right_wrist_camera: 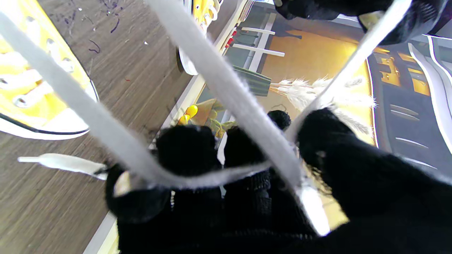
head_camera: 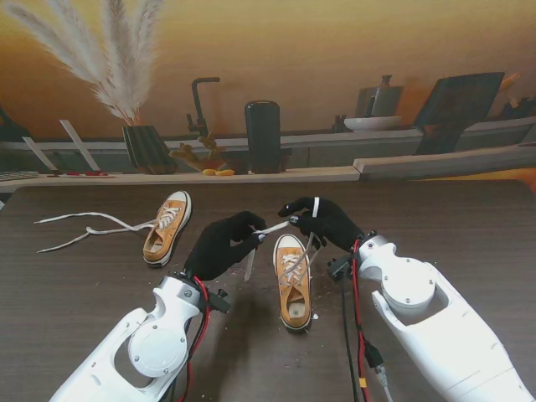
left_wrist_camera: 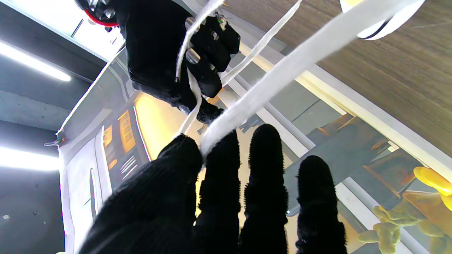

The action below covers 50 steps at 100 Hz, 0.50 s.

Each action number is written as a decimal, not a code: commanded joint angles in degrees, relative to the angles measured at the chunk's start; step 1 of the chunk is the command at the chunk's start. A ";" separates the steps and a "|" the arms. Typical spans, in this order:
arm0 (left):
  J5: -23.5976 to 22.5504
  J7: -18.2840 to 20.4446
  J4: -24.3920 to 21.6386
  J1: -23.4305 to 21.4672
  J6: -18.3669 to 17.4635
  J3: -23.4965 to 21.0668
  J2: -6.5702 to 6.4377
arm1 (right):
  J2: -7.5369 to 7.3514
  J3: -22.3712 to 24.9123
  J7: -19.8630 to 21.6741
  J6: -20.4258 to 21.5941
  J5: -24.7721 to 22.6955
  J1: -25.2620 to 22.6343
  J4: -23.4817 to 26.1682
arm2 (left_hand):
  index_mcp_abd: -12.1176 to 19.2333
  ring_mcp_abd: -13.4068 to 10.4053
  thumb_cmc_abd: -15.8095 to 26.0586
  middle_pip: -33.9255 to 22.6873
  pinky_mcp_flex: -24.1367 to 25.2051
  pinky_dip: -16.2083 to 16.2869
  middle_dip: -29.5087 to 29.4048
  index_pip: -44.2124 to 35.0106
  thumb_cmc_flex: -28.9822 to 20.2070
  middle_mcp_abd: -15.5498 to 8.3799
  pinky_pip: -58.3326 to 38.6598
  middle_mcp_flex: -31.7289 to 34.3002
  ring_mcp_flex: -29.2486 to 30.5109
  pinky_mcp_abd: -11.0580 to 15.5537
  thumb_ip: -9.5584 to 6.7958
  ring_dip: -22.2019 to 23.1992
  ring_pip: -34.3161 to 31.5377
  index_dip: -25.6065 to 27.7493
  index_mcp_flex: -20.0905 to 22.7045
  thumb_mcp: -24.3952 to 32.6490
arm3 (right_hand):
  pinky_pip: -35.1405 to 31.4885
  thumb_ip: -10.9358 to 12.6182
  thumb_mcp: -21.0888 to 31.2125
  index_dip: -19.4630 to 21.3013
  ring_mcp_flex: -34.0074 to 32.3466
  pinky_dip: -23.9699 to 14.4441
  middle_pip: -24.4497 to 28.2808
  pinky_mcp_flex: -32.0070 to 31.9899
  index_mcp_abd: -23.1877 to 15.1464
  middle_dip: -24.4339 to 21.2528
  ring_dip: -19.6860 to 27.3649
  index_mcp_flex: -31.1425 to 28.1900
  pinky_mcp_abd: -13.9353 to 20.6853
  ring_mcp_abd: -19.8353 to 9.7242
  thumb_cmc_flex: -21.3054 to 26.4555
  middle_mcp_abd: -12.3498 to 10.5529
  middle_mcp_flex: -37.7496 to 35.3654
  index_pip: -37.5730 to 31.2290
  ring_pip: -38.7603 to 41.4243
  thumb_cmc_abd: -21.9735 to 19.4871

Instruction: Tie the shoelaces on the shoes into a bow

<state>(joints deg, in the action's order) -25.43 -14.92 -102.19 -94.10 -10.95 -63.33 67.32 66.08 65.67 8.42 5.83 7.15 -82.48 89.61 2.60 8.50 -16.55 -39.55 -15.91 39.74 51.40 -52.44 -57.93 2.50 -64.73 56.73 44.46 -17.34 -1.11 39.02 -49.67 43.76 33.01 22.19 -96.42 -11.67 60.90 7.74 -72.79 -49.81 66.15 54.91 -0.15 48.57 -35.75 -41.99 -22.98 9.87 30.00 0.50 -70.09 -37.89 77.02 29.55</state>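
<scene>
Above the nearer yellow sneaker (head_camera: 293, 280) on the desk (head_camera: 84, 301), both hands — left hand (head_camera: 219, 245), right hand (head_camera: 328, 221) — pinch its white laces (head_camera: 275, 227) taut, raised clear for crossing into a bow.

The setting is a robot test station dressed as a home kitchen, not a real one. The work surface is a dark wood-grain laminate table (head_camera: 75, 318). Behind it hangs a flat printed backdrop (head_camera: 335, 50) showing a black tap (head_camera: 199, 100), a counter and a white bowl (head_camera: 371, 123). A pale wooden rail (head_camera: 209, 177) borders the far table edge. The backdrop also shows a dark ribbed vase of pampas grass (head_camera: 146, 146) and a black upright cylinder (head_camera: 263, 136). The left wrist view shows bright ceiling strip lights (left_wrist_camera: 33, 65).
</scene>
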 commanded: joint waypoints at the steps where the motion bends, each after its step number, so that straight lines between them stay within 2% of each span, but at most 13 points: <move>1: -0.29 0.89 -0.84 -0.69 -0.31 -0.26 -0.29 | 0.32 -0.28 -0.21 0.24 -0.71 0.17 -0.28 | 4.40 -1.24 -0.78 -1.41 -0.05 -0.40 0.73 -1.71 -0.55 -1.42 -1.82 1.15 1.99 0.29 -0.82 1.43 -1.57 -0.35 0.23 1.06 | -6.12 -0.19 0.31 -0.97 -2.12 1.85 -0.12 5.23 -1.80 -1.14 -2.29 -0.71 0.51 -1.07 -1.85 -1.20 -2.78 -0.06 5.89 -0.90; 13: -0.48 1.03 -1.09 -1.19 -0.49 -0.61 -0.39 | 0.66 -0.68 -1.44 0.19 -0.83 0.26 -0.38 | 4.33 -1.22 -0.76 -1.44 -0.02 -0.45 0.71 -1.64 -0.60 -1.48 -1.83 1.15 2.00 0.30 -0.85 1.43 -1.61 -0.40 0.23 1.02 | -8.70 0.42 0.97 -0.54 -2.26 5.04 -0.69 11.44 -1.14 -1.69 -4.94 -0.65 0.99 -3.87 -1.97 -1.22 -2.28 0.24 11.60 -0.45; 32: 0.05 2.31 -1.68 -2.57 -1.32 -0.83 -0.72 | 1.40 -1.02 -2.70 -2.23 1.84 0.04 0.04 | 4.12 -1.16 -0.89 -1.55 -0.20 -0.44 0.66 -1.49 -0.57 -1.43 -2.03 1.32 2.16 0.30 -0.97 1.48 -1.83 -0.55 0.45 0.99 | -6.66 0.11 0.81 -0.40 -2.22 6.74 -0.76 8.83 -0.58 -2.29 -3.86 -0.61 0.11 -2.88 0.04 -0.35 -1.66 -0.07 9.89 0.78; 40: -0.43 2.89 -2.42 -4.12 -2.22 -1.14 -1.03 | 1.72 -1.23 -3.79 -3.30 1.92 0.06 0.13 | 4.10 -1.15 -0.98 -1.57 -0.26 -0.42 0.62 -1.43 -0.69 -1.35 -2.15 1.37 2.23 0.24 -1.06 1.49 -1.90 -0.60 0.47 1.03 | -6.86 -0.10 0.80 -0.53 -2.28 6.88 -0.82 9.89 -0.57 -2.52 -3.90 -0.77 -0.15 -2.87 -0.03 -0.28 -1.67 -0.26 10.40 0.73; 50: -2.65 2.92 -3.70 -6.80 -3.56 -1.95 -1.47 | 2.00 -1.44 -4.85 -3.66 1.77 0.14 0.06 | 3.95 -1.46 -0.50 -1.70 -0.39 -0.57 0.15 -0.62 -1.74 -1.45 -2.37 1.35 2.29 0.35 -1.16 1.31 -1.89 -1.13 0.64 -0.68 | -8.71 -0.84 1.12 -1.03 -2.22 7.11 -3.47 11.32 -0.77 -4.47 -4.75 -1.28 0.40 -3.50 -0.20 0.33 -1.70 -1.07 12.57 0.92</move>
<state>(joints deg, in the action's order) -26.20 -12.65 -104.53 -98.32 -13.65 -65.06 66.47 67.68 64.29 3.11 2.15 9.06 -82.38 89.52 2.60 8.48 -16.55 -40.11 -16.06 39.70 51.40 -52.44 -57.94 2.50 -65.42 56.73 45.13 -17.34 -1.11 39.02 -50.32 43.18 33.01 22.07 -99.48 -11.67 60.95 7.73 -72.83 -43.27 63.87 63.61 -0.14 45.28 -39.24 -41.99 -22.98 7.58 30.28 0.49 -70.10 -37.89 86.01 29.58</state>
